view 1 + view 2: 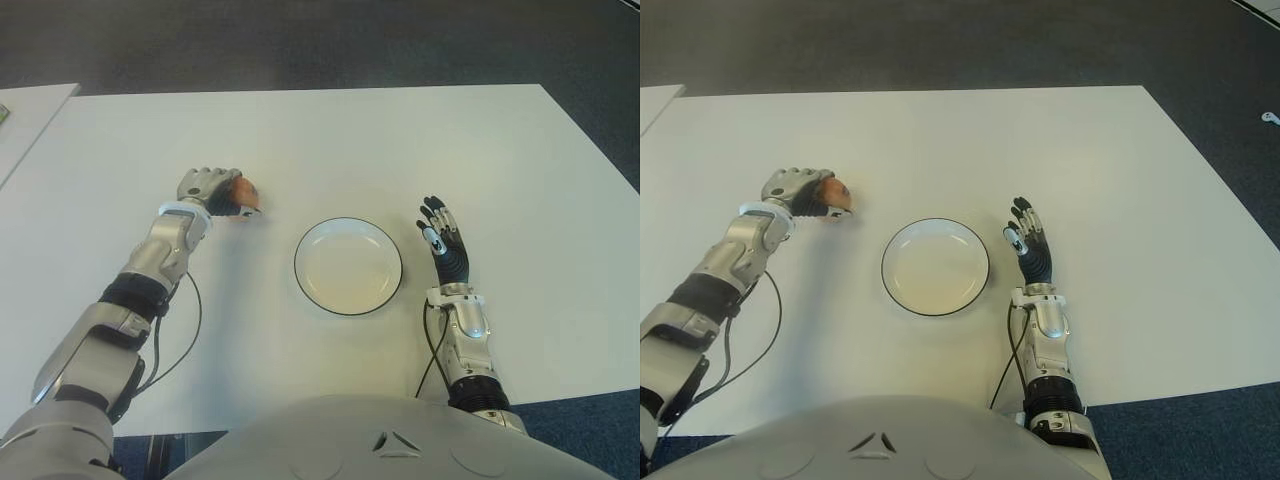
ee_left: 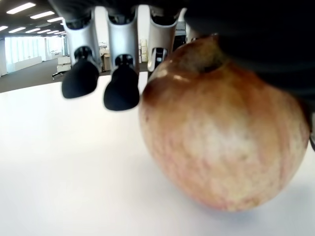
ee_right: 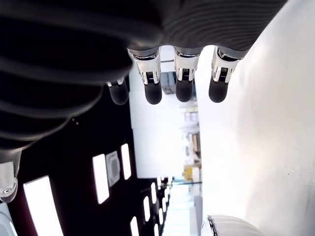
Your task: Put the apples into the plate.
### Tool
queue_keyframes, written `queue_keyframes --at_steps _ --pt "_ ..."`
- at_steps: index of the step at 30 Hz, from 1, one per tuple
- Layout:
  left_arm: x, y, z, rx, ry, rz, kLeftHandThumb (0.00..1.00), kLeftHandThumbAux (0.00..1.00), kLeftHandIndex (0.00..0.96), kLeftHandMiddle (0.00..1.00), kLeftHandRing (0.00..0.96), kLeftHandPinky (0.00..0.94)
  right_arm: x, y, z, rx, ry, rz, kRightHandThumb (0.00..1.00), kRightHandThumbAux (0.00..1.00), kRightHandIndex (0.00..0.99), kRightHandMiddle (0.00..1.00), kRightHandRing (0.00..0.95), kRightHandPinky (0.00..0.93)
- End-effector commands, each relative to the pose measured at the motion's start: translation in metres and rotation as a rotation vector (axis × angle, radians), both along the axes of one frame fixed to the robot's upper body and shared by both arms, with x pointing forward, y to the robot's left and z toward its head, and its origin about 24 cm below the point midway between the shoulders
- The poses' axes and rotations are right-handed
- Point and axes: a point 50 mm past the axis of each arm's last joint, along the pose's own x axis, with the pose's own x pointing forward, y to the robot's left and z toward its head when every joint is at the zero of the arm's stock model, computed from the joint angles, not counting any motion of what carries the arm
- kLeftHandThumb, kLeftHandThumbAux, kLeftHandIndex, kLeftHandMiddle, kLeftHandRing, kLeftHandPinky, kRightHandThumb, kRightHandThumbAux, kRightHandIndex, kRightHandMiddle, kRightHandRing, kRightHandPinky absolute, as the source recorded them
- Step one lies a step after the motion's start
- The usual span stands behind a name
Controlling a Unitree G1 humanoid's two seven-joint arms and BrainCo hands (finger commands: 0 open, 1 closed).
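- Apple: you have one red-and-yellow apple on the white worktop, well to the left of the plate, with bare worktop between them.
- Your left hand is wrapped over that apple from its outer side. In the left wrist view the apple fills most of the frame, its underside meeting the worktop, its russet stem end tilted up towards the palm.
- Two dark fingertips of that hand curl down just beside the apple in the wrist view; you cannot tell from there whether they press on the skin, but in the eye views the hand is closed around the fruit.
- Plate: round, white with a thin dark rim, lying flat on the worktop between your two hands, nothing in it.
- Your right hand shows just to the right of the plate, fingers stretched out straight and pointing away from you, holding nothing.
- In the right wrist view its fingertips hang loosely apart, and a bit of the plate's rim shows at the frame edge.
- A dark cable loops on the worktop beside your left forearm.
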Motion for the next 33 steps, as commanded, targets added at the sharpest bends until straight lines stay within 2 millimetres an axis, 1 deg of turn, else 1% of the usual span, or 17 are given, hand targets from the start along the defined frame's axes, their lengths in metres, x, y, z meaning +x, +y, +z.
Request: queue_keyframes --at_steps 1,4,6,8,17,19,22,25,28,31,33 --pt "0.000 -0.006 0.011 -0.055 -0.079 -0.007 0.850 0.669 0.399 0.526 0.800 0.791 -0.029 -0.003 -0.041 0.039 0.238 -0.030 0.000 0.451 0.000 0.000 0.000 0.000" --pt "0.001 -0.008 0.015 -0.065 -0.102 -0.011 0.850 0.669 0.400 0.525 0.802 0.786 -0.030 -0.002 -0.042 0.036 0.242 -0.028 0.000 0.451 0.000 0.000 0.000 0.000" --pt "0.004 -0.017 0.034 -0.064 -0.156 -0.049 0.851 0.668 0.401 0.525 0.801 0.783 -0.030 -0.002 -0.042 0.031 0.246 -0.029 0.000 0.451 0.000 0.000 0.000 0.000" --pt "0.005 -0.023 0.046 -0.058 -0.192 -0.078 0.851 0.668 0.402 0.525 0.800 0.782 -0.030 -0.003 -0.042 0.029 0.251 -0.028 0.000 0.450 0.000 0.000 0.000 0.000" --pt "0.001 -0.032 0.059 -0.040 -0.258 -0.154 0.852 0.667 0.404 0.527 0.805 0.784 -0.029 -0.001 -0.042 0.034 0.249 -0.020 0.000 0.439 0.000 0.000 0.000 0.000" --pt "0.000 -0.035 0.061 -0.052 -0.265 -0.164 0.853 0.667 0.405 0.528 0.807 0.782 -0.029 -0.001 -0.042 0.033 0.248 -0.020 0.000 0.442 0.000 0.000 0.000 0.000" --pt "-0.004 -0.051 0.063 -0.084 -0.272 -0.193 0.853 0.667 0.405 0.528 0.811 0.784 -0.028 0.000 -0.041 0.028 0.253 -0.013 0.000 0.454 0.000 0.000 0.000 0.000" --pt "-0.008 -0.063 0.063 -0.093 -0.275 -0.216 0.854 0.666 0.408 0.528 0.816 0.761 -0.028 0.000 -0.042 0.026 0.258 -0.009 0.000 0.475 0.000 0.000 0.000 0.000" --pt "-0.016 -0.079 0.058 -0.096 -0.255 -0.242 0.855 0.665 0.410 0.528 0.818 0.738 -0.029 0.000 -0.042 0.030 0.260 -0.013 0.000 0.483 0.000 0.000 0.000 0.000" --pt "-0.026 -0.093 0.053 -0.104 -0.218 -0.274 0.856 0.664 0.411 0.528 0.821 0.768 -0.028 0.001 -0.041 0.033 0.255 -0.018 0.000 0.478 0.000 0.000 0.000 0.000" --pt "-0.035 -0.101 0.045 -0.119 -0.178 -0.306 0.857 0.664 0.410 0.528 0.825 0.784 -0.028 0.002 -0.041 0.034 0.253 -0.020 0.000 0.471 0.000 0.000 0.000 0.000"
